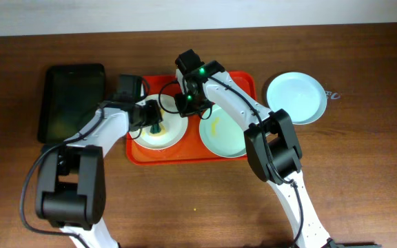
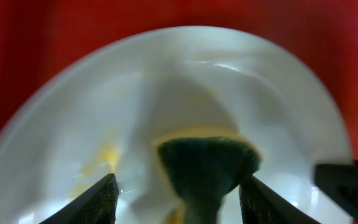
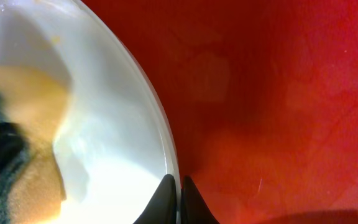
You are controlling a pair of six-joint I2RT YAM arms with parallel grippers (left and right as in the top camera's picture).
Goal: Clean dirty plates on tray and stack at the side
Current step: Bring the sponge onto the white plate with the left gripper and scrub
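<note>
Tray holds white plate with sponge, mint plate.

Smeared white plate, smeared mint plate flat on red tray; second mint plate off tray, right side.

Red-orange tray; white plate; green-yellow sponge.

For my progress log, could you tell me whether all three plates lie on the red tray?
No, one mint plate lies on the table beside the tray.
</note>
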